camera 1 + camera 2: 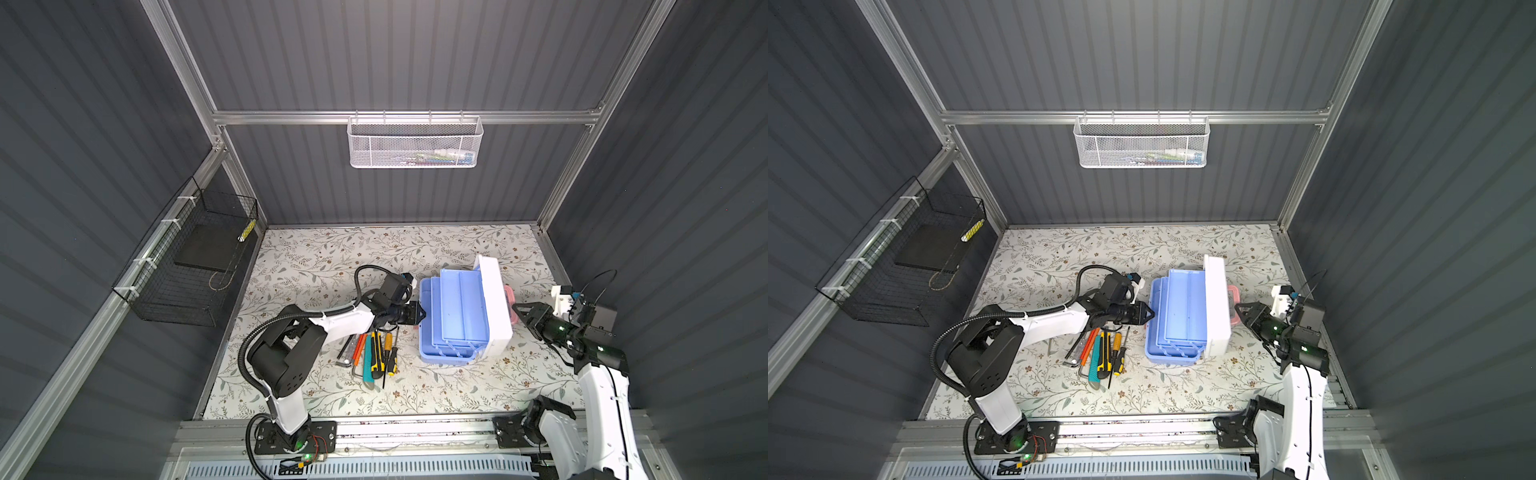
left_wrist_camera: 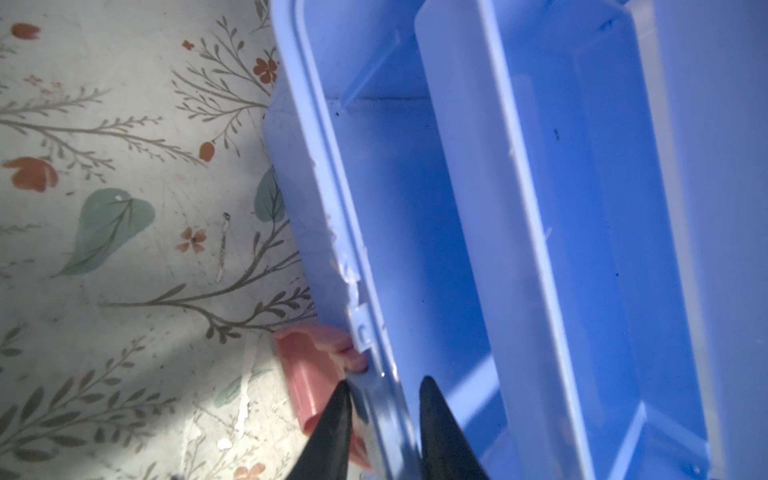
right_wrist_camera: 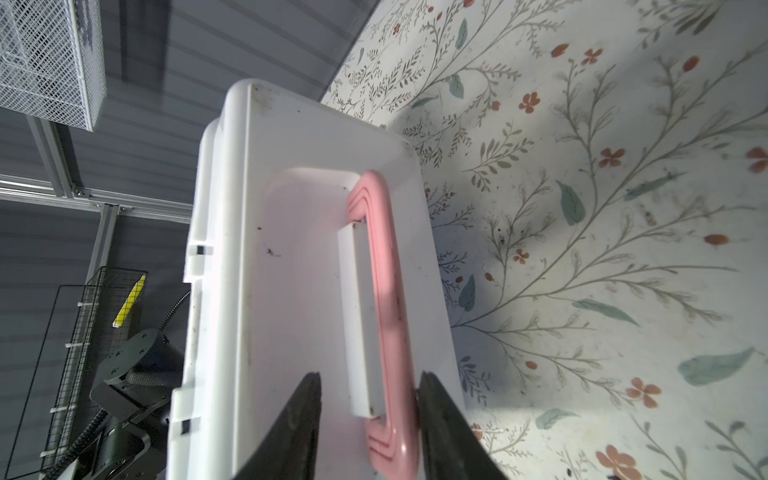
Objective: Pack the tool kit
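Left wrist: tool (image 2: 384, 380) ajar astride rim (image 2: 328, 183).

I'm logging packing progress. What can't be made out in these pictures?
- white mesh basket contents: both top views, too small behind the mesh.
- tools: upper ends hidden under the left arm in both top views.
- left gripper at the base rim: left wrist view's edge cuts the finger bases.

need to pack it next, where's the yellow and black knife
In both top views the yellow and black knife lies left of the blue box, between a teal knife and a yellow screwdriver.
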{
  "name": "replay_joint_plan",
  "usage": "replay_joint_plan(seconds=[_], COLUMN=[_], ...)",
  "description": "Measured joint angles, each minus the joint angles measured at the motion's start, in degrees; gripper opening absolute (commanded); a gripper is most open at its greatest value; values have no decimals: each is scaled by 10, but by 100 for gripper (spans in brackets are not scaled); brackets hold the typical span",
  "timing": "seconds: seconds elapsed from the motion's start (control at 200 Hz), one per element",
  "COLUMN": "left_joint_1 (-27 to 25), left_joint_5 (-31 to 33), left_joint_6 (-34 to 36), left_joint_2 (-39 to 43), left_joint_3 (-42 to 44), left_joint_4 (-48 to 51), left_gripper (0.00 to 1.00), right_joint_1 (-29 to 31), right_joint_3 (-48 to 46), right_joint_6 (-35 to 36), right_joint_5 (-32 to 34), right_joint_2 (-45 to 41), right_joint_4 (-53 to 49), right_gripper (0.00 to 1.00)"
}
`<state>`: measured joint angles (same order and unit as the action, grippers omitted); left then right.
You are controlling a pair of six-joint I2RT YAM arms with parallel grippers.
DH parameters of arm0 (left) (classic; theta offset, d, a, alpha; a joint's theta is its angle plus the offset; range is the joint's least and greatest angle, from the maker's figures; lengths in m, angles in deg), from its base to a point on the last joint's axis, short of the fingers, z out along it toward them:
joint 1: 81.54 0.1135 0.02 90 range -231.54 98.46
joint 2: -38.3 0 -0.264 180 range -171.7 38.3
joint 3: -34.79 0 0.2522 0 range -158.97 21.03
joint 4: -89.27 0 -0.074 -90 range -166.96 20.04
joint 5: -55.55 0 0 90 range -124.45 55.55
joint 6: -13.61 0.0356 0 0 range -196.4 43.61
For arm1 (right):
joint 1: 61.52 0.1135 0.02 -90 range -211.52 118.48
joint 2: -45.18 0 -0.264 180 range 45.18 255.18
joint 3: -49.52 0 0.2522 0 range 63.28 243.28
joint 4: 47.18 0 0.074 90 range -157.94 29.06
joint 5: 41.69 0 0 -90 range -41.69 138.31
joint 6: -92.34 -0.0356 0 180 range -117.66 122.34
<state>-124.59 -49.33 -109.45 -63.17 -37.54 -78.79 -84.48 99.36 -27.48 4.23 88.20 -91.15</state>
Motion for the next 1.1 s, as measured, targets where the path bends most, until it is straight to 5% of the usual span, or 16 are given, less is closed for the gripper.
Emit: replay_joint_plan(seconds=[0.38, 0.816, 1.096], left_joint_1=[2, 3, 3], left_joint_5=[-5, -5, 2], left_joint_6=[-20, -21, -21], left_joint_2=[0, 2, 14], left_joint_3=[11, 21, 41], left_joint_4=[-27, -47, -64], left_gripper=[25, 24, 25], right_joint_1=[15, 235, 277], right_joint_3=[101, 139, 137], right_joint_6=[33, 63, 65], right_joint_5=[66, 282, 384], right_joint_2=[-48, 42, 104], right_joint_4=[-97, -160, -163], right_gripper=[37, 40, 41])
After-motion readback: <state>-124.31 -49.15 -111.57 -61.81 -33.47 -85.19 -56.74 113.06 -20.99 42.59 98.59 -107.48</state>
